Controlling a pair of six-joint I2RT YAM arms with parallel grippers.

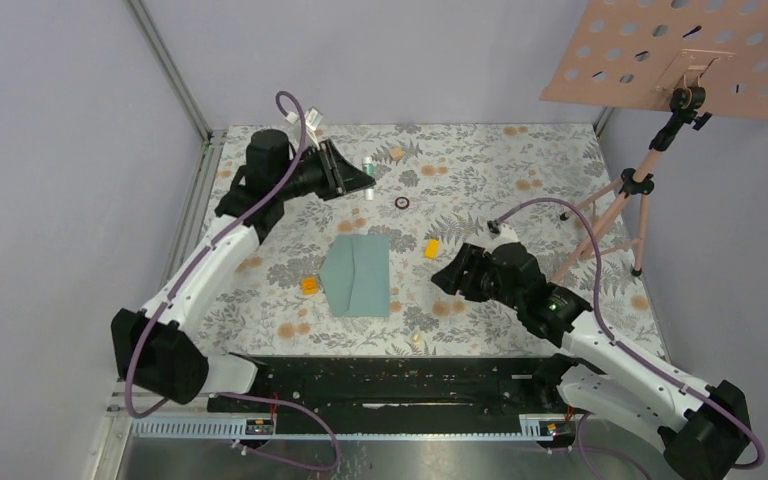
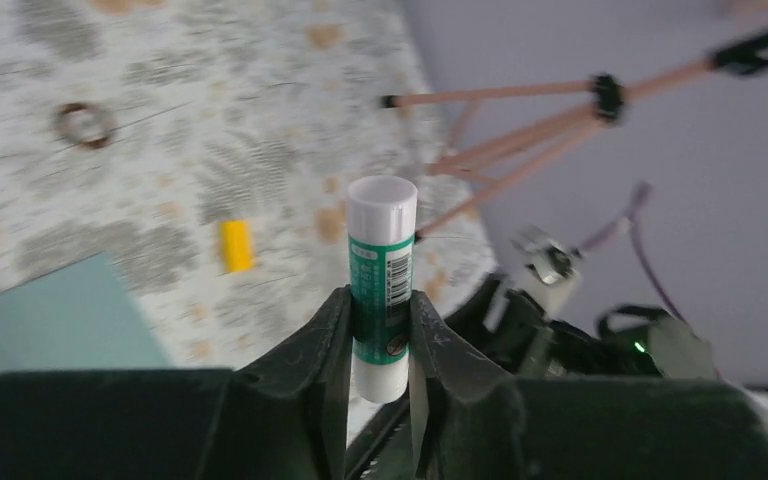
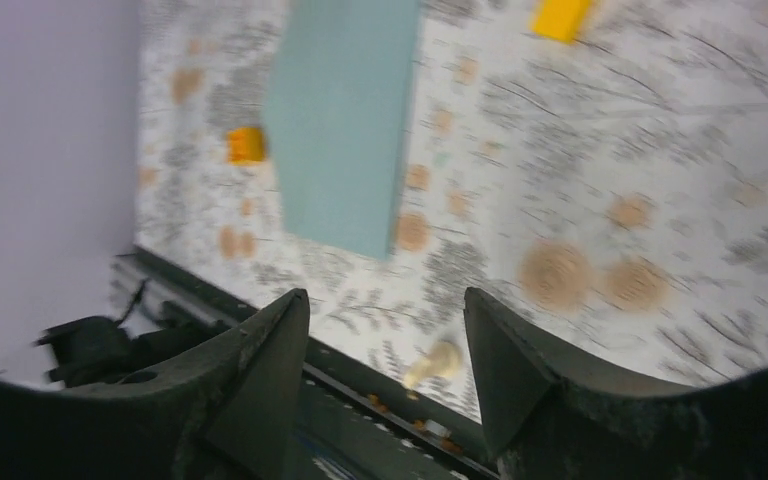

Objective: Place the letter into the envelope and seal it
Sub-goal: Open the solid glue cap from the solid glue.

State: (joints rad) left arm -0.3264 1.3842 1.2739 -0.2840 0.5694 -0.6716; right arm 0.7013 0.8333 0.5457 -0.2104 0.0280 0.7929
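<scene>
Left tool (image 2: 380, 305) clamps a glue stick (image 2: 382, 250); envelope (image 1: 358, 275) open.

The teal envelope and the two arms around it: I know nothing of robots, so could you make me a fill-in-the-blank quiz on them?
The left end effector grips a white-capped, green-labelled stick of ____.
The right end effector is open and holds ____.
The flat teal paper envelope lies on the floral table, touched by ____ end effector.
Missing words: glue; nothing; neither.
</scene>
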